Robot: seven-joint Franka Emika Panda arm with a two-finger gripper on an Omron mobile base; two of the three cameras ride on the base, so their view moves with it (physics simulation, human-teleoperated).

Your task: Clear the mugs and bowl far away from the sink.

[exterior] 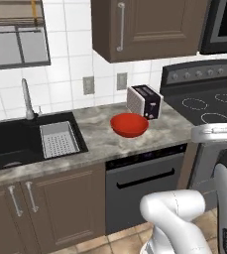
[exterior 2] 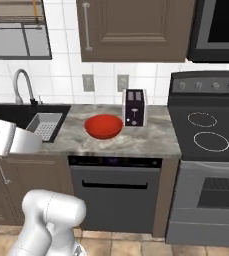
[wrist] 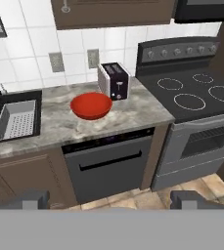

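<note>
The glossy red bowl (exterior: 129,125) (exterior 2: 103,126) (wrist: 91,106) sits upright on the marble counter, just in front of a toaster and well right of the sink (exterior: 8,140) (exterior 2: 13,114). The black basin has a curved chrome tap (exterior: 27,99) (exterior 2: 22,82) and a grey perforated tray (exterior: 59,140) (exterior 2: 45,126) (wrist: 18,120) along its right side. Both mugs are out of view. My gripper (wrist: 111,202) hangs back from the counter, above floor level in front of the dishwasher. Its fingertips (wrist: 35,199) stand wide apart, open, with nothing between them.
A white-and-black toaster (exterior: 144,101) (exterior 2: 134,107) (wrist: 114,80) stands behind the bowl. A black stove (exterior: 209,104) (exterior 2: 211,130) (wrist: 196,95) adjoins the counter on the right. The dishwasher (exterior 2: 116,192) sits below the counter, with wall cabinets overhead.
</note>
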